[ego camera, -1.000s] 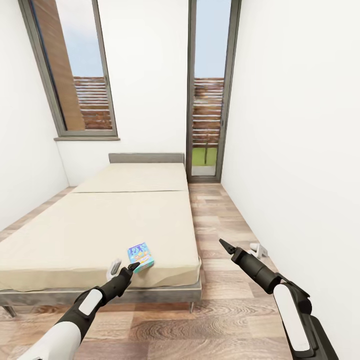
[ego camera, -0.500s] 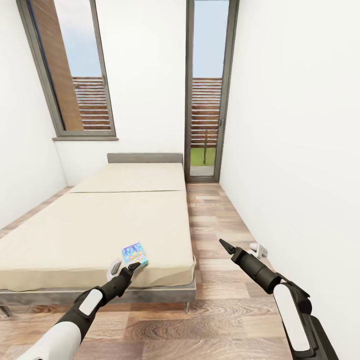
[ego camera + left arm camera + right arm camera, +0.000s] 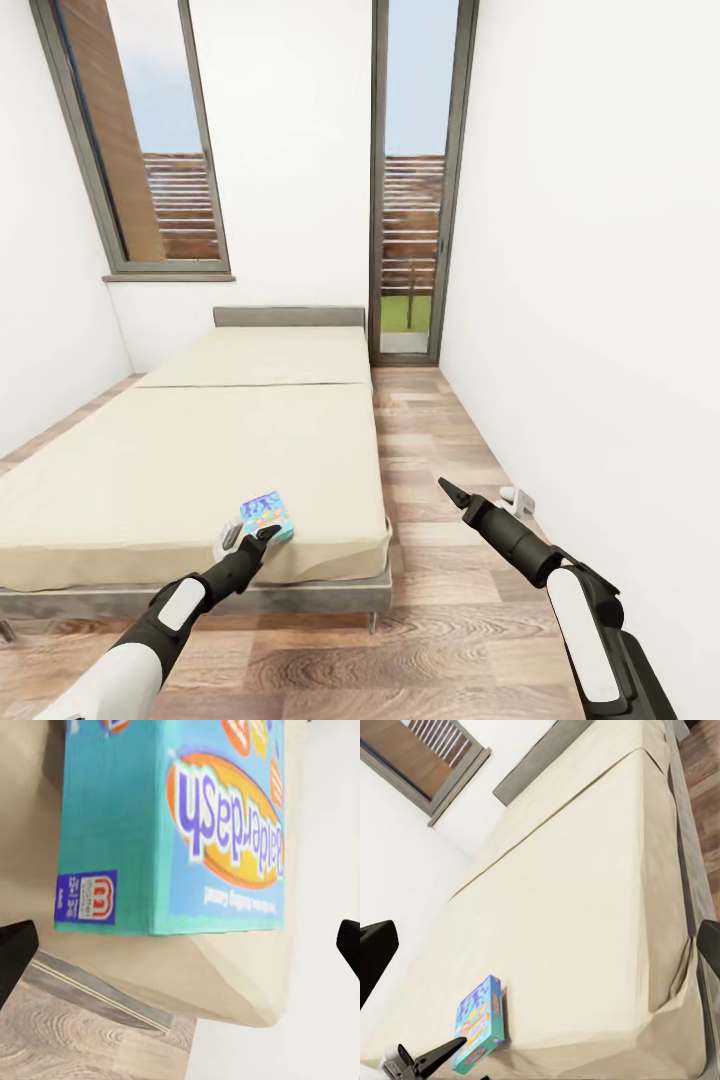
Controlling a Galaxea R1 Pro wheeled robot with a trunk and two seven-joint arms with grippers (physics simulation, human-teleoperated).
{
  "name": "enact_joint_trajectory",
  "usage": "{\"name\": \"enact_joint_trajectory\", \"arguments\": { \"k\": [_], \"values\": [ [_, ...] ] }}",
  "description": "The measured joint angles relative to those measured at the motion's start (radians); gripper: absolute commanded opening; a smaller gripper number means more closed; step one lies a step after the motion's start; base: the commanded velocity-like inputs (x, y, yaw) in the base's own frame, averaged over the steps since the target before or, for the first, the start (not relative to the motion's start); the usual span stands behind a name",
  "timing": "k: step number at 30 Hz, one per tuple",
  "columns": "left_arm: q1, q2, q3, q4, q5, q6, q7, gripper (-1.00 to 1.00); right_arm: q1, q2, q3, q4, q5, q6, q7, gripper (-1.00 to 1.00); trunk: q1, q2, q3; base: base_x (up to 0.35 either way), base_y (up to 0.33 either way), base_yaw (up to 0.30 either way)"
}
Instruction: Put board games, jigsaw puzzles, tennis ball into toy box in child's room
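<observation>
Reaching: left gripper (image 3: 262, 533), jaws spread, nears the blue game box (image 3: 267, 514) for a pickup.
Box: near the bed (image 3: 200, 450) foot edge, within reach.
Right gripper (image 3: 447, 489): over floor, jaws spread, spare.

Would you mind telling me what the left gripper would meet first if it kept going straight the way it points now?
Most likely the blue board game lying near the bed's foot corner: it sits right ahead of the left gripper, between its open fingers. The remaining gap is hard to judge.
</observation>
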Motion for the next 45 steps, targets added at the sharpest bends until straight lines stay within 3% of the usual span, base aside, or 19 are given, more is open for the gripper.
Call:
{"name": "enact_joint_trajectory", "arguments": {
  "k": [33,34,45],
  "values": [
    [0.001,0.000,-0.002,0.000,-0.010,0.005,0.001,1.00,0.000,0.000,0.000,0.000,0.000,0.000,0.000,1.00,0.000,0.000,0.000,0.029,0.007,0.000],
    [0.001,0.000,-0.002,0.000,-0.010,0.005,0.001,-1.00,0.000,0.000,0.000,0.000,0.000,0.000,0.000,1.00,0.000,0.000,0.000,0.003,0.002,0.000],
    [0.000,0.000,-0.001,0.000,0.004,0.005,0.001,-1.00,0.000,0.000,0.000,0.000,0.000,0.000,0.000,1.00,-0.007,0.014,0.006,0.000,0.000,0.000]
  ]
}}
